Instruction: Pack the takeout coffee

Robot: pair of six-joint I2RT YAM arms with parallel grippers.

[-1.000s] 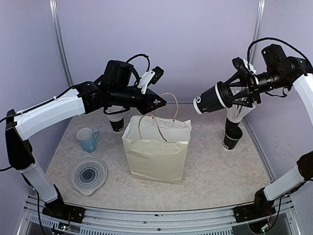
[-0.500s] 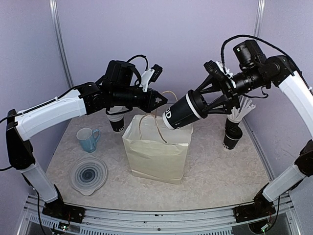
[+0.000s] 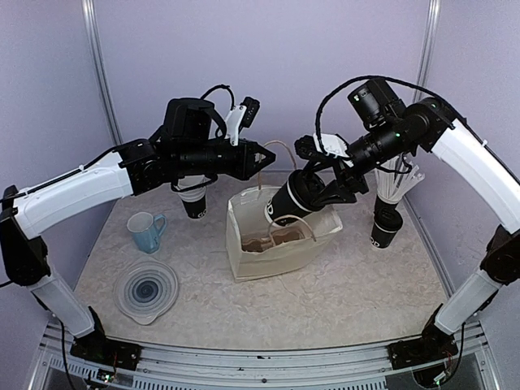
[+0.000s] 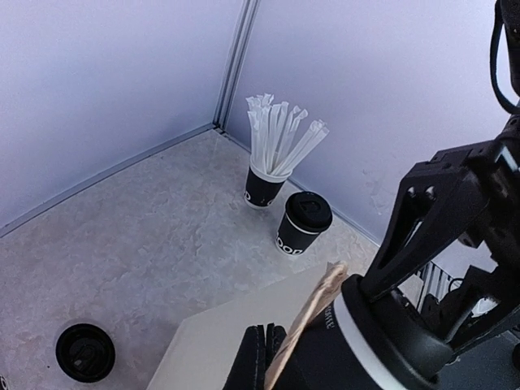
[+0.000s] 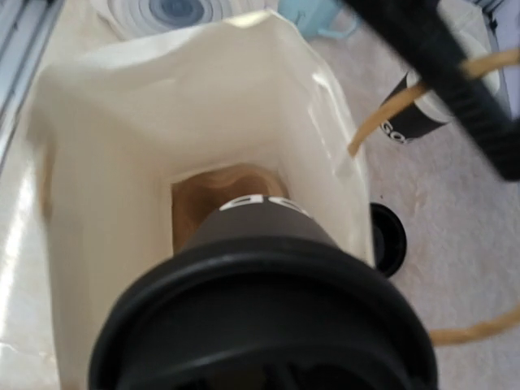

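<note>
My right gripper (image 3: 318, 188) clasps a lidded black coffee cup (image 3: 288, 203), which is tilted with its base dipping into the open white paper bag (image 3: 272, 258) at table centre. A brown carrier tray (image 5: 219, 188) lies at the bag's bottom. My left gripper (image 3: 262, 161), at the bag's 12 o'clock, pinches a handle (image 4: 313, 313). A second lidded cup (image 3: 385, 228) stands at the bag's 3 o'clock.

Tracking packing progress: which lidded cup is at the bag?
The cup in the right gripper, tilted into the paper bag's mouth; the other lidded cup stands on the table by the straws.
</note>
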